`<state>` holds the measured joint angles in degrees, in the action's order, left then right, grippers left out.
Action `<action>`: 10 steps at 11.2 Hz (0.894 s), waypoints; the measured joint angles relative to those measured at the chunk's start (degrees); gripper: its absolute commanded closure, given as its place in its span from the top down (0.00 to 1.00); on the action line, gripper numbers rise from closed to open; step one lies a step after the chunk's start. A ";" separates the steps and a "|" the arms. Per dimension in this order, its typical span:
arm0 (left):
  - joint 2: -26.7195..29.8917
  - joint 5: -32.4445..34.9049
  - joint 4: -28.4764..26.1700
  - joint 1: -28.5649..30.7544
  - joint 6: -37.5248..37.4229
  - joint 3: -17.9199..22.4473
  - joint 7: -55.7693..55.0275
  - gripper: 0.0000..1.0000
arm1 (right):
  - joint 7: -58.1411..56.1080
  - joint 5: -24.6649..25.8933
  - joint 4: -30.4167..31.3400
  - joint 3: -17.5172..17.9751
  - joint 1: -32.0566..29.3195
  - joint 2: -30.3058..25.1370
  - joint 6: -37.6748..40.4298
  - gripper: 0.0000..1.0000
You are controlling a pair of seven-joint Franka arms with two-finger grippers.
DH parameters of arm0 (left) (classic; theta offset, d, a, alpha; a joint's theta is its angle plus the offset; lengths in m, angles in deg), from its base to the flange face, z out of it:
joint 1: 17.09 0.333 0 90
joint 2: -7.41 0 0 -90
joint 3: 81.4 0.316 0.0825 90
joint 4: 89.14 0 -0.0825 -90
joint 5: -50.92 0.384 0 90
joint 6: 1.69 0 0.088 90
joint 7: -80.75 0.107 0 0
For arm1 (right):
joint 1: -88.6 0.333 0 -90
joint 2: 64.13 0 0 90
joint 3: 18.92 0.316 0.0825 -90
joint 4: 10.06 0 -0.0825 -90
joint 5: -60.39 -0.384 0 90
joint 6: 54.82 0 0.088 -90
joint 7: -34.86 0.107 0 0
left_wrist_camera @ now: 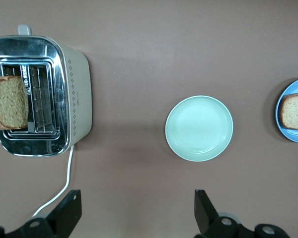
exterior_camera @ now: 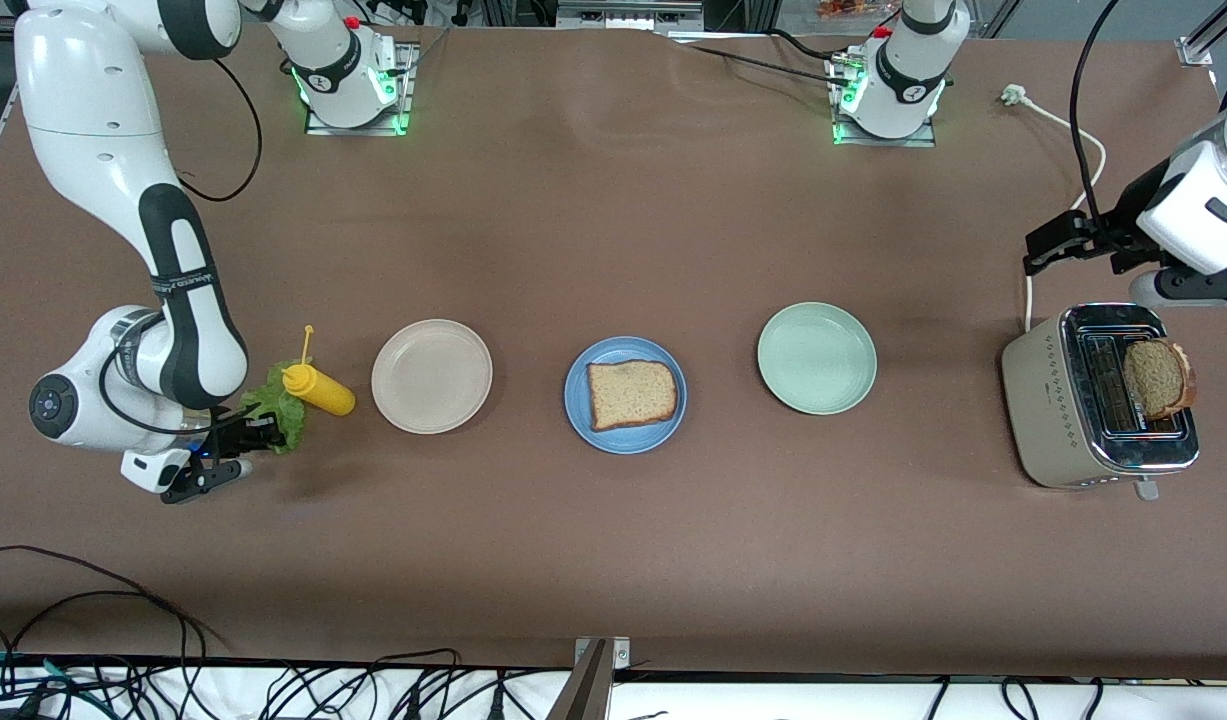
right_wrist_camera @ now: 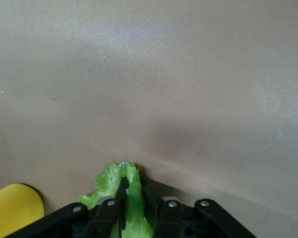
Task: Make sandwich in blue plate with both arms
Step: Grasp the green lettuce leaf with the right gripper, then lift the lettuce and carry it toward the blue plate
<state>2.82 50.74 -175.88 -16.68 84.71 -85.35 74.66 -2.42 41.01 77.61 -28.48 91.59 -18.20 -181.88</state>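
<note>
Right end effector (exterior_camera: pixel 235 432) is pinching a crinkly lettuce leaf (exterior_camera: pixel 281 405) beside the yellow squeeze bottle (exterior_camera: pixel 318 389). One grainy square bread slice (exterior_camera: pixel 630 394) sits on the matte blue plate (exterior_camera: pixel 579 400). Left end effector (left_wrist_camera: pixel 136 208) hangs spread wide near the toaster (exterior_camera: pixel 1058 400); its lettering looks unreadable.

Three plates sat in row: beige plate (exterior_camera: pixel 431 376) toward right arm's end, blue plate (exterior_camera: pixel 625 394) between, green plate (exterior_camera: pixel 816 358) toward left arm's end. Bread slice (exterior_camera: pixel 630 394) lay on blue plate. Second slice (exterior_camera: pixel 1156 377) stood in toaster (exterior_camera: pixel 1063 400).
</note>
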 measured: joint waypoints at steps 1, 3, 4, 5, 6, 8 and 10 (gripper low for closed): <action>0.91 -0.02 -1.10 0.05 0.24 0.03 0.03 1.00 | 0.00 0.00 -0.25 0.00 0.00 -0.03 0.84 0.00; 1.90 -0.03 -2.11 0.09 0.45 0.05 0.09 1.00 | 0.00 -0.01 -2.87 0.00 0.00 -0.18 6.28 0.00; 2.18 -0.04 -2.29 0.09 0.47 0.05 0.13 1.00 | 0.00 -0.02 -4.72 0.02 0.03 -0.48 9.17 0.00; 2.67 -0.04 -2.77 0.09 0.47 0.05 0.41 1.00 | 0.00 -0.01 -6.56 0.03 0.10 -0.93 11.55 0.00; 3.33 -0.05 -3.57 0.09 0.50 0.05 1.61 1.00 | 0.00 -0.01 -7.58 0.04 0.23 -1.63 12.63 0.00; 4.07 -0.05 -4.58 0.21 1.11 0.07 3.13 1.00 | 0.00 0.91 -8.25 0.05 0.66 -3.55 14.06 0.00; 4.17 -0.06 -4.74 0.34 1.38 0.07 3.24 1.00 | 0.00 1.98 -8.51 0.06 1.06 -5.75 16.24 0.00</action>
<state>6.98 50.68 -180.62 -16.34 86.09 -85.28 77.90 -2.41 42.99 69.10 -28.42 92.65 -23.95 -165.64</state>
